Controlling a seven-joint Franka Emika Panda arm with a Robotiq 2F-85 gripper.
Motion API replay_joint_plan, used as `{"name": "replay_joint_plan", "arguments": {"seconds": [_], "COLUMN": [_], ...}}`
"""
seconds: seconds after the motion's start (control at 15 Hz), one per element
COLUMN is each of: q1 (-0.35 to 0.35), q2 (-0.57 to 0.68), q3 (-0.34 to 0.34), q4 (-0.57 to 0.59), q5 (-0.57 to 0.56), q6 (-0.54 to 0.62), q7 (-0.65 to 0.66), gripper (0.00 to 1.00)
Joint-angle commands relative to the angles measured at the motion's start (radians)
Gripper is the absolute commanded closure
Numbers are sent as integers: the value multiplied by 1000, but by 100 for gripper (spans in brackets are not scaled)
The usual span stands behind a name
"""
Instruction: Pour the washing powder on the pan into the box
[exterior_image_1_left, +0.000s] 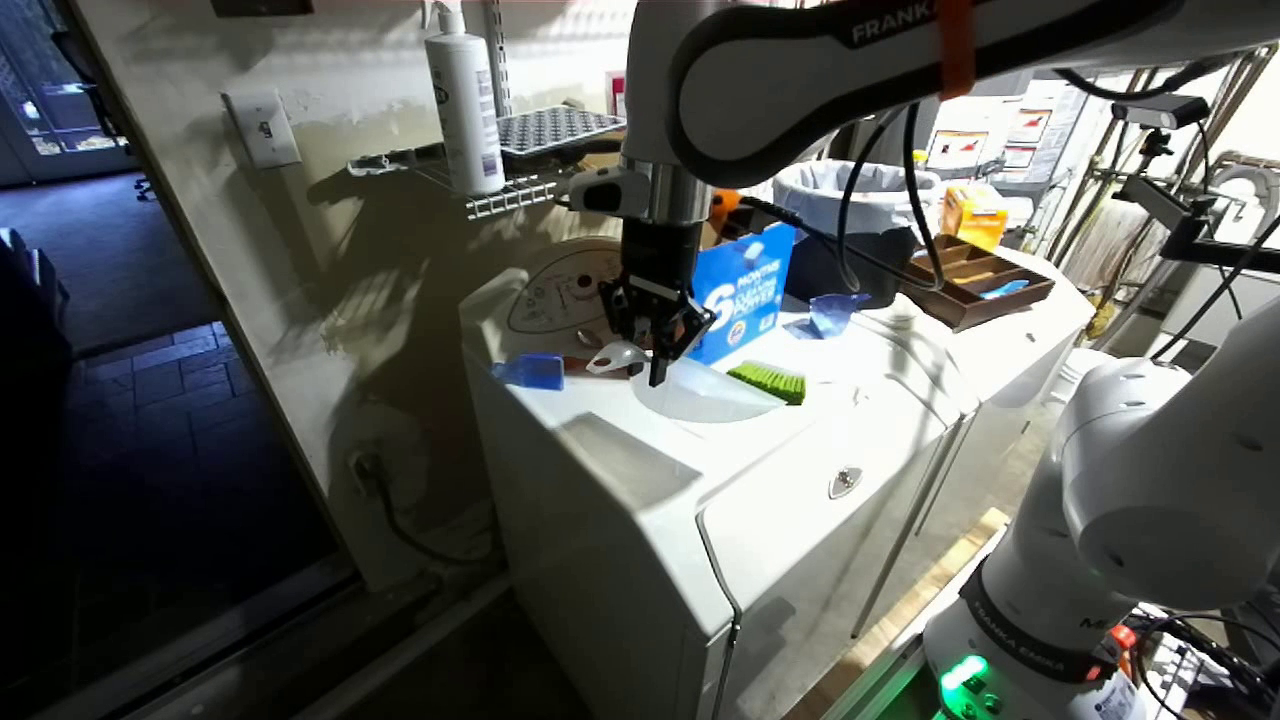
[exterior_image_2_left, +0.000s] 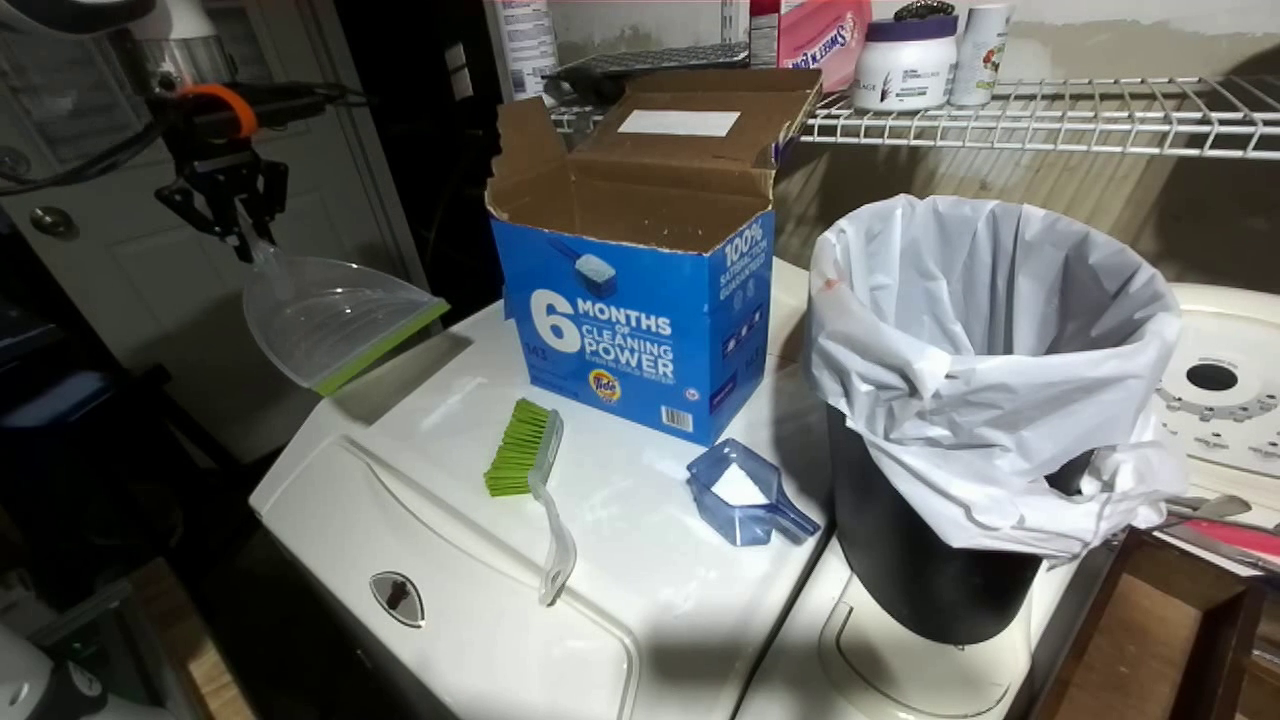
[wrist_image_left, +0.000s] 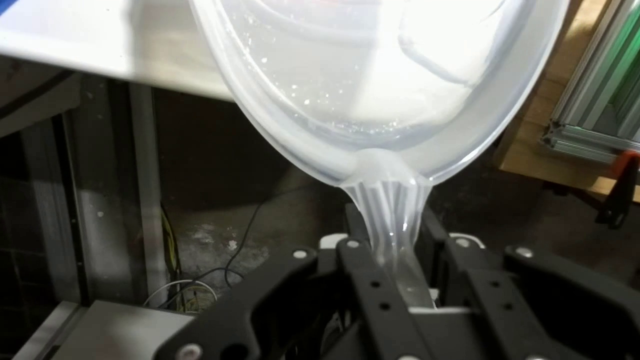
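Observation:
The pan (exterior_image_2_left: 325, 310) is a translucent dustpan with a green front lip. My gripper (exterior_image_2_left: 255, 240) is shut on its handle and holds it in the air, left of the box in that exterior view. The pan (wrist_image_left: 320, 70) also shows in the wrist view, with white powder specks inside; its front lip is cut off there. The gripper fingers (wrist_image_left: 395, 225) lie on either side of the handle. In an exterior view the gripper (exterior_image_1_left: 652, 368) and pan (exterior_image_1_left: 700, 395) hang before the box (exterior_image_1_left: 745, 300). The blue box (exterior_image_2_left: 610, 330) stands upright, flaps open, apart from the pan.
A green brush (exterior_image_2_left: 525, 450) and a blue scoop (exterior_image_2_left: 740, 490) with white powder lie on the white machine. A black bin with a white bag (exterior_image_2_left: 980, 400) stands beside the box. A wire shelf (exterior_image_2_left: 1050, 120) runs behind. A dark wooden tray (exterior_image_1_left: 985, 285) is farther along.

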Motion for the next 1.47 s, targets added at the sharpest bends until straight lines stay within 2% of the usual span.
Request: {"name": "replay_joint_plan", "arguments": {"seconds": [0.0,1.07,1.4], "q1": [10,-14,-26], "q2": [46,279,333], "q3": [-8,52,66], "q4": [-12,42,73], "q5": [45,-8,-34], "q6": [71,213,223], "q7": [-48,-47,-31], "gripper": [93,93,93]}}
